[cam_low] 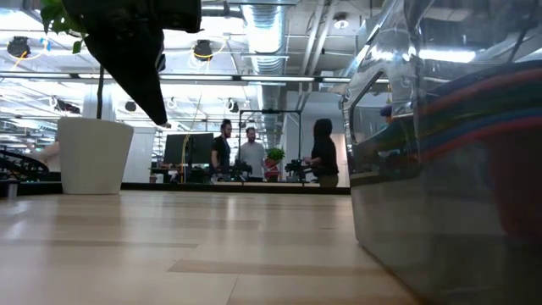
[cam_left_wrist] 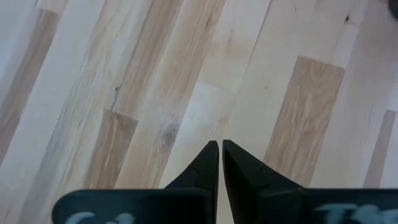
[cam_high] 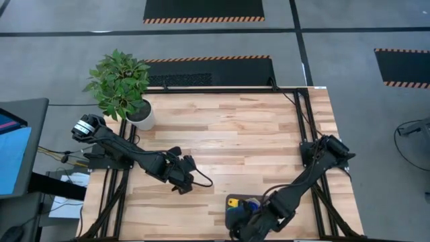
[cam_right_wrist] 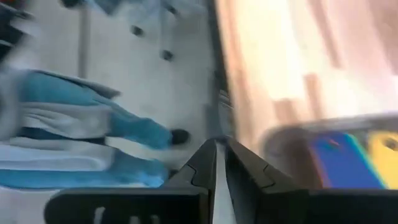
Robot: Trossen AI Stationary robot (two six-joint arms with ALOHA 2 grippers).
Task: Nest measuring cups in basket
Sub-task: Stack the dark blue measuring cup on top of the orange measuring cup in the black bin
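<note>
My desk [cam_high: 222, 128] of pale wood strips carries a potted plant [cam_high: 121, 87] at its far left corner. Beyond it, three people [cam_low: 250, 157] stand in the room.

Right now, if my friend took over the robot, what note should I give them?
Left gripper: shut, empty, hovering over bare table at mid-left.
Right gripper: fingers nearly together, nothing seen between them, at the table's near edge beside the basket.
Measuring cups: stacked in the basket; the low view shows coloured rims layered inside it. Yellow and blue handles show.
Done: no loose cups visible on the table.
Left: probably just pull the right arm back. I cannot count the cups, so check all are in.
</note>
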